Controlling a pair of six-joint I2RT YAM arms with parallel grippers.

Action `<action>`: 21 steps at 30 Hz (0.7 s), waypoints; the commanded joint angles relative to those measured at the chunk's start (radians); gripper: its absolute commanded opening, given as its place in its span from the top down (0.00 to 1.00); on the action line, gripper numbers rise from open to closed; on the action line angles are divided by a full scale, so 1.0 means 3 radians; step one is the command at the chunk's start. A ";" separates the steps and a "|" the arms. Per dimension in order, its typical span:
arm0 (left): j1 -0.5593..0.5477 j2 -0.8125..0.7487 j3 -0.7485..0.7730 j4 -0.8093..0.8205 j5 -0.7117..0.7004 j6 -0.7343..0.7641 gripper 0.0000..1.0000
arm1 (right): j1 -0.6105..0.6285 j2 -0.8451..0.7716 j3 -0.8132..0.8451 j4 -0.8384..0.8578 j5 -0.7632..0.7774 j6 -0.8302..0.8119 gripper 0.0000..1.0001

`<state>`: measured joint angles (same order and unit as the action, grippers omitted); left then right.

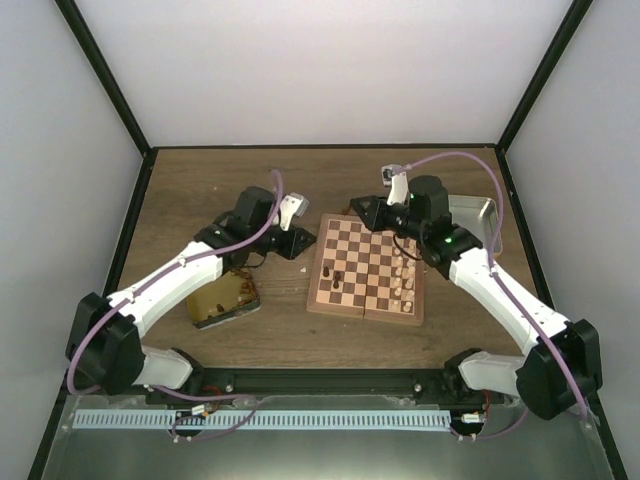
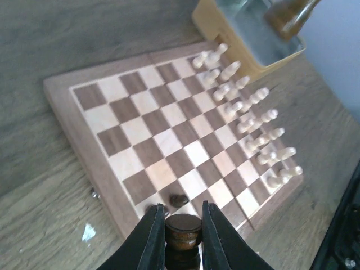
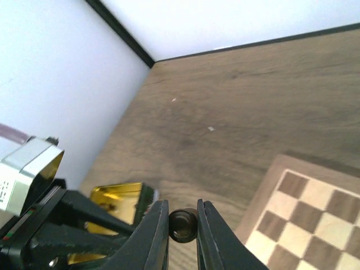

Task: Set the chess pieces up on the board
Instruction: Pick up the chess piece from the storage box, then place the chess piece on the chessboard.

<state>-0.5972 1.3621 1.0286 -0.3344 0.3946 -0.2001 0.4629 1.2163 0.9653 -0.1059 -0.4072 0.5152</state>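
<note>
desk (image 1: pixel 200 180): wood-look, with the board (image 1: pixel 365 265) mid-desk between the arms and a gold tin (image 1: pixel 225 300) off to its left.
board: light and dark checks, tan border. Left half is nearly bare.
left tool (image 2: pixel 182 209): clamped on a dark piece (image 2: pixel 183 230) at the board's left edge. Risk imo: come down sloppy and it clips the dark men (image 2: pixel 180 199) just beside it.
right tool (image 3: pixel 182 207): pinched on another dark piece (image 3: pixel 183 225), over bare desk just off the board's far edge. It only grips the round head, so it could slip out.
cream men (image 2: pixel 247 112): tiny, pale, in two neat rows down the right side.
dark men: glossy brown; one looks tipped, hard to tell.
</note>
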 commanded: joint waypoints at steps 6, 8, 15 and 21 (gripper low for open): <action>0.0005 0.0033 -0.0068 -0.0166 -0.0323 -0.0187 0.89 | 0.0037 0.0064 -0.0139 0.0059 0.0573 -0.0332 0.92; 0.0007 0.0005 -0.0076 -0.0182 -0.0514 -0.0273 0.89 | 0.0139 0.0104 -0.0211 0.0089 0.0709 -0.0421 0.92; 0.0012 -0.0184 -0.0090 -0.0156 -0.1155 -0.0578 0.90 | 0.0619 0.0465 -0.0283 0.0259 0.1047 -0.0746 0.92; 0.0017 -0.0272 -0.0104 -0.0091 -0.1278 -0.0630 0.90 | 0.1014 0.0971 -0.0150 0.0150 0.1355 -0.0947 0.92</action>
<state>-0.5953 1.3029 1.0107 -0.3878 0.0689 -0.3614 0.7139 1.4334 0.8703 -0.0505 -0.0986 0.2966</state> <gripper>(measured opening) 0.164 0.131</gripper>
